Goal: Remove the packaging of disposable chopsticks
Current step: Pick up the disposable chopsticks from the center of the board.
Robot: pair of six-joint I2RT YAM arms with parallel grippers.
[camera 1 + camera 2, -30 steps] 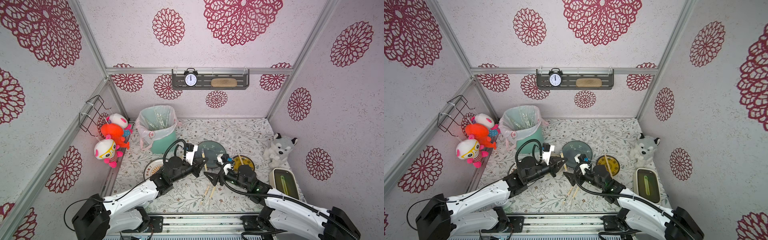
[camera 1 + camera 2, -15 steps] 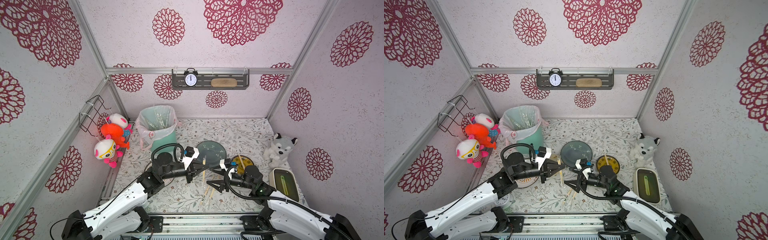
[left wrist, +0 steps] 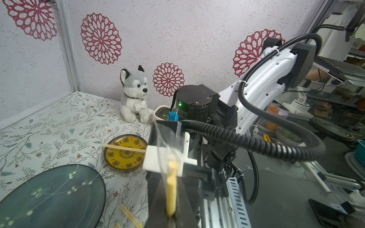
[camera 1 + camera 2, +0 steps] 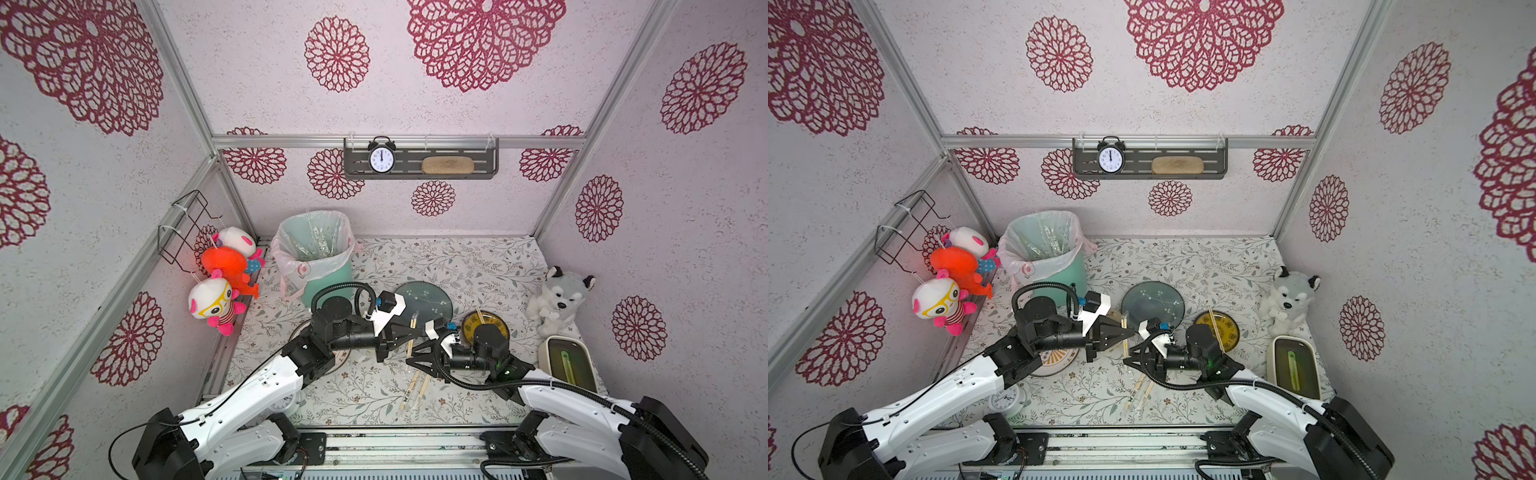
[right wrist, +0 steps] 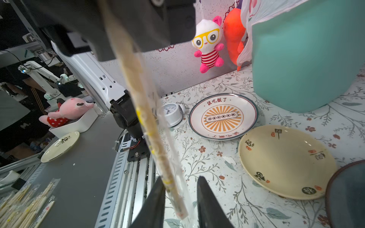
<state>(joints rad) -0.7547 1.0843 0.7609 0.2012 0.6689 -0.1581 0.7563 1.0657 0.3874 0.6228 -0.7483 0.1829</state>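
Presently, the disposable chopsticks (image 5: 145, 122), sleeved in the packaging (image 5: 170, 161), are held above the middle of the bench (image 4: 478, 266), clamped by the left gripper (image 4: 405, 332), the long axis directed toward the front edge, so that the free end is bracketed by the parted jaws of the right gripper (image 5: 180, 183).

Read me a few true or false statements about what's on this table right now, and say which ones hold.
A bare pair of chopsticks lies across the yellow plate. True.
The bin is empty. False: clear wrappers lie inside it.
The left pincer grips a wrapped pair of chopsticks. True.
The toy dog sits right beside the bin. False: it sits against the opposite wall, near the yellow plate.
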